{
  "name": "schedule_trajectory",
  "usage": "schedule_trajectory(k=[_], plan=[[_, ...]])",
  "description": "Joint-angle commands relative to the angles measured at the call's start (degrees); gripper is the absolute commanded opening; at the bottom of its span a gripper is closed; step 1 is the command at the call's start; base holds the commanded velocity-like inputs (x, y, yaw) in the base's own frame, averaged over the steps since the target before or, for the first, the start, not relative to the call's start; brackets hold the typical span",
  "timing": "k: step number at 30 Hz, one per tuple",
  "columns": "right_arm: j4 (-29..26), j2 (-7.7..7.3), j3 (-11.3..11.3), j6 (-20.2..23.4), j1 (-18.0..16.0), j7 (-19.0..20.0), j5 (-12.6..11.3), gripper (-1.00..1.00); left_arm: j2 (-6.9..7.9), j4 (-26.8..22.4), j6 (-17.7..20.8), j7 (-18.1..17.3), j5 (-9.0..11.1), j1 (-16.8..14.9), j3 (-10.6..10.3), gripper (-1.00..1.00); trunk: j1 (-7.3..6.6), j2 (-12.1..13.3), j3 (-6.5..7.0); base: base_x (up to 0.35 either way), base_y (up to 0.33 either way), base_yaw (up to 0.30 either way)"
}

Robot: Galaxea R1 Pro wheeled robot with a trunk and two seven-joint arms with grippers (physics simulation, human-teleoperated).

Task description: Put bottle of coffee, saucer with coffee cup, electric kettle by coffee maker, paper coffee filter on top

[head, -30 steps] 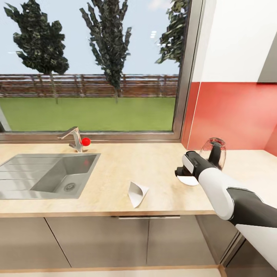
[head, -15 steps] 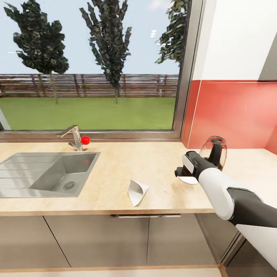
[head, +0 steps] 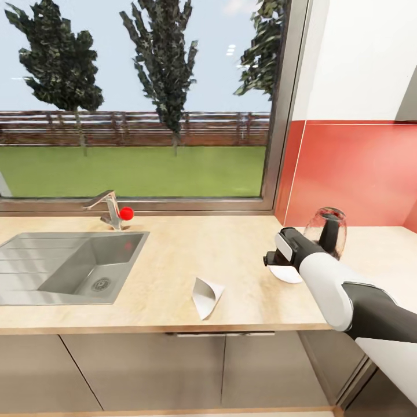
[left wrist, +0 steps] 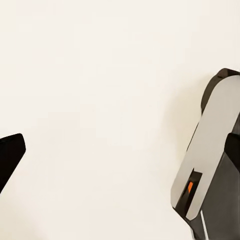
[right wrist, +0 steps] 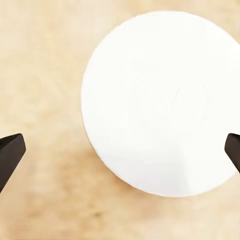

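Right gripper (head: 270, 259) spread wide above the saucer (right wrist: 160, 102); electric kettle (head: 326, 232) behind.

bare countertop (head: 174, 260) around saucer (right wrist: 160, 102), kettle (head: 326, 231) behind

**Filter, saucer and kettle on the countertop**

The kitchen countertop (head: 174, 255), light tan wood-grain, carries three things. The paper coffee filter (head: 205, 295), a white cone, lies on its side near the front edge. At its 2 o'clock lies the saucer (head: 288, 274), flat, round, plain white. Just behind the saucer, the clear glass electric kettle (head: 327, 231) stands upright.
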Motion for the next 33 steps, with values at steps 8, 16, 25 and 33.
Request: schedule_trajectory(k=[8,16,25,33], plan=[[-0.07,-0.09,-0.53,0.13,-0.03,-0.28,0.13,1.0,0.07,-0.05,-0.15,-0.35,0.39,0.01,0.14,1.0,0.01,-0.04,-0.06,0.004,0.0,0.0],[-0.07,-0.17,-0.53,-0.05,-0.04,-0.26,0.13,1.0,0.02,-0.05,-0.09,-0.36,0.39,0.01,0.18,1.0,0.01,-0.04,-0.06,0.011,0.0,0.0],[-0.07,-0.04,-0.53,-0.08,-0.02,-0.26,0.13,1.0,0.02,-0.05,-0.08,-0.37,0.39,0.01,0.22,1.0,0.01,-0.04,-0.06,0.006,0.0,0.0],[-0.07,0.07,-0.53,-0.08,-0.02,-0.26,0.13,1.0,0.01,-0.05,-0.05,-0.36,0.39,0.01,0.22,1.0,0.01,-0.04,-0.06,0.145,-0.012,0.0]])
